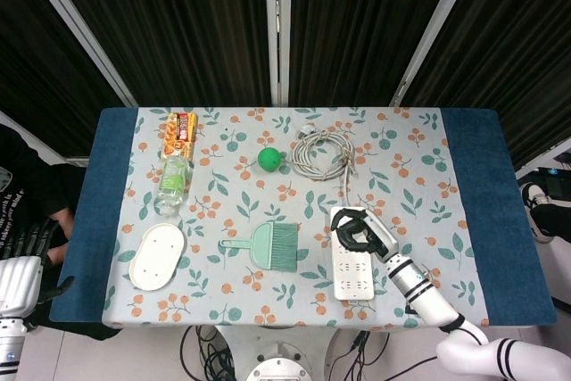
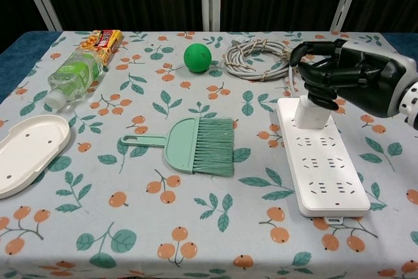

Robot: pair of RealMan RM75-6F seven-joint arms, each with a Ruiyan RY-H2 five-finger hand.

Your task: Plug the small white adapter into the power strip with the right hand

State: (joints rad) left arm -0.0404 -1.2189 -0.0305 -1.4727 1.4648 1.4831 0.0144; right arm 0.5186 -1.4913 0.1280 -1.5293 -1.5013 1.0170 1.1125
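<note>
The small white adapter [image 2: 308,113] stands upright on the far end of the white power strip [image 2: 326,168], at the table's right. My right hand [image 2: 349,80], dark-fingered, curls over the adapter from the right, and its fingertips [image 2: 321,98] are moving up off the adapter's top. In the head view the right hand [image 1: 359,229] covers the far end of the power strip [image 1: 354,276] and hides the adapter. My left hand [image 1: 21,279] hangs off the table's near left corner, its fingers too unclear to read.
A coiled grey cable [image 2: 257,57] lies just beyond the strip. A green hand brush [image 2: 196,146] sits mid-table, left of the strip. Beyond it is a green ball [image 2: 196,57], and further left are a plastic bottle [image 2: 75,74], a snack pack [image 2: 106,38] and a white oval tray [image 2: 26,150].
</note>
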